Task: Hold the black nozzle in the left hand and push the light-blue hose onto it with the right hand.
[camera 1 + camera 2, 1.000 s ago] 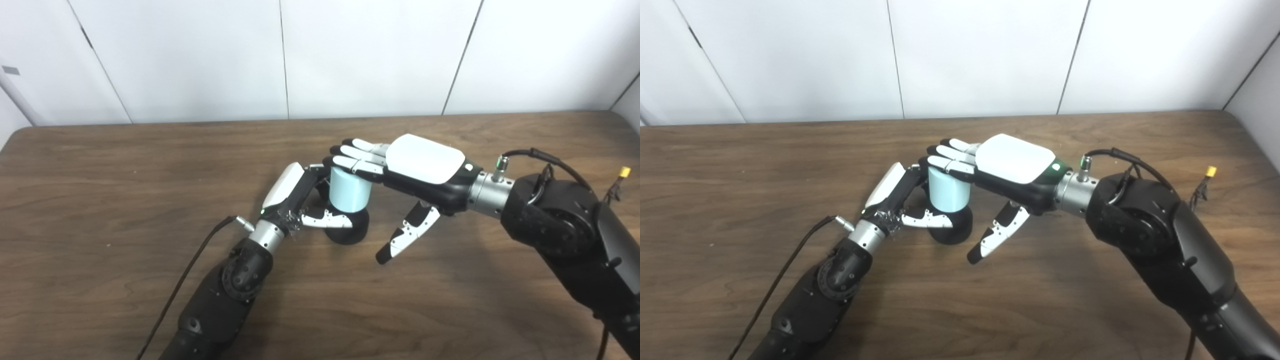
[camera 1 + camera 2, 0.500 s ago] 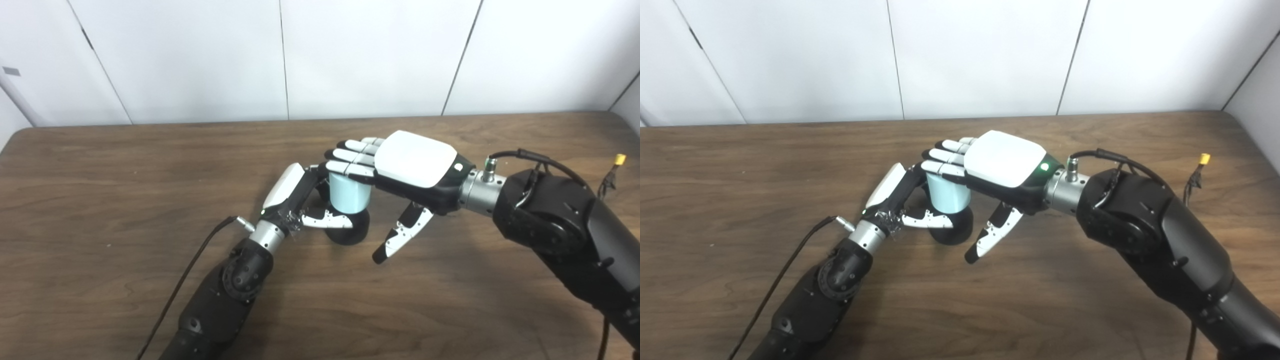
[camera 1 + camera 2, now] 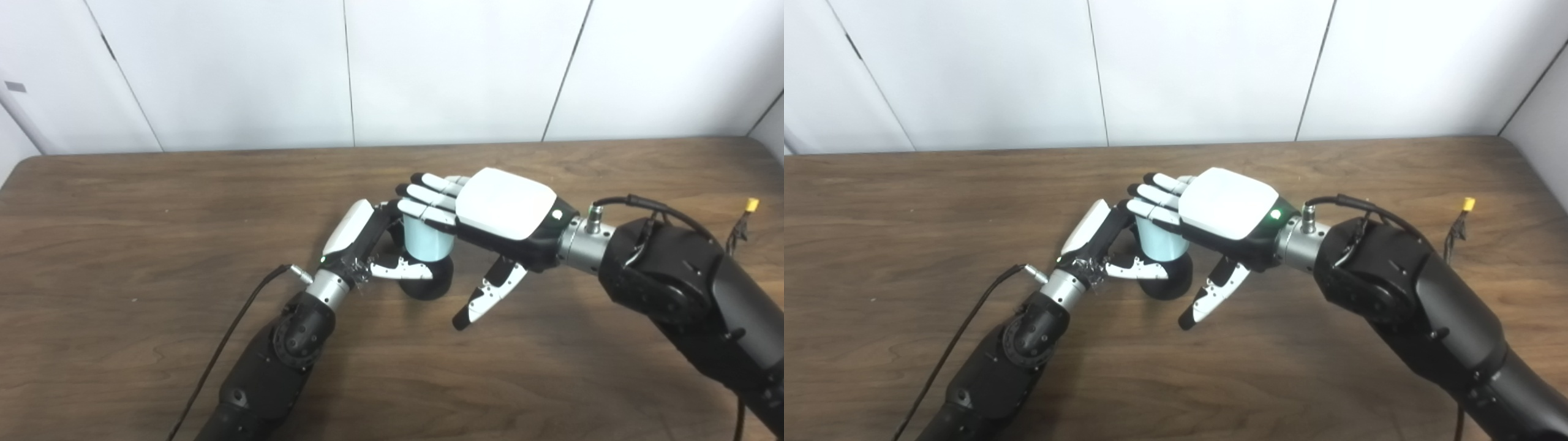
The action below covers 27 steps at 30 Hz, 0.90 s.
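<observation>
Left eye view first: a black cable (image 3: 233,331) trails along the left arm up to the left hand (image 3: 358,242), which is wrapped around the black nozzle (image 3: 429,283), thumb across its front, so that one's got a proper grip. The nozzle sits on the wooden table (image 3: 122,214), roughly mid-table, and the light-blue hose (image 3: 427,240) stands upright on top of it, looking like a short stubby tube. Moving right, the right hand (image 3: 490,214) lies flat, palm down, over the top of the hose, fingers (image 3: 422,199) stretched out straight across the rim and thumb hanging loose below, not touching anything. So it's spread, pressing, not grasping. Way over right there's a small yellow connector (image 3: 750,204) on a wire.
</observation>
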Each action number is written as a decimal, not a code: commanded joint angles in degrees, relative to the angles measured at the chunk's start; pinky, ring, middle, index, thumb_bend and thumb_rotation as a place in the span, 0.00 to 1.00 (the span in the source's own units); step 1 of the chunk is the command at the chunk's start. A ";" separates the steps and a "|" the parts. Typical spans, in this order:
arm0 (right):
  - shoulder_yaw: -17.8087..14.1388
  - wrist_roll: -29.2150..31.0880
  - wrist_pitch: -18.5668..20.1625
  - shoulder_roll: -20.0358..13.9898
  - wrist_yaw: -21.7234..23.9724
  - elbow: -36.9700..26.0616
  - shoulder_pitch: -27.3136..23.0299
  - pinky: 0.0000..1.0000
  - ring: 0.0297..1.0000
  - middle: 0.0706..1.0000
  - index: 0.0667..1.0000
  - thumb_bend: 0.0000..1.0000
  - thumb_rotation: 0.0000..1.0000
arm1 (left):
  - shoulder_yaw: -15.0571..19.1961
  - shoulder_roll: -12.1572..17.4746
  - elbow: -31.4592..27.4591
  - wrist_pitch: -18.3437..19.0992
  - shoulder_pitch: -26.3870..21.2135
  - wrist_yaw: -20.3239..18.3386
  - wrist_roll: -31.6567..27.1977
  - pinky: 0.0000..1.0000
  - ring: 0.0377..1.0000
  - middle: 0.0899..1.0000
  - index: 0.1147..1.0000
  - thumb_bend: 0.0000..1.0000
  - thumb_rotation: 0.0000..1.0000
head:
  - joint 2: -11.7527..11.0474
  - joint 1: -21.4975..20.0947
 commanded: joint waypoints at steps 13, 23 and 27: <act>1.74 -0.88 1.91 -0.33 4.47 3.02 7.92 0.89 1.00 1.00 1.00 0.78 0.77 | -0.84 1.47 3.92 1.67 5.00 -0.93 1.67 0.44 0.41 0.41 0.47 0.50 0.00 | 0.21 -0.12; -8.50 11.69 0.65 6.12 -9.41 3.02 5.51 0.72 0.92 1.00 1.00 0.73 0.46 | -0.80 1.58 4.07 1.74 4.84 -1.29 1.44 0.43 0.40 0.41 0.47 0.50 0.00 | -0.22 -0.21; -17.74 23.76 5.72 14.24 -14.98 2.90 2.85 0.63 0.86 0.99 1.00 0.70 0.24 | -0.81 1.62 4.51 1.45 4.76 -1.10 1.49 0.44 0.40 0.41 0.47 0.50 0.00 | -0.38 -0.24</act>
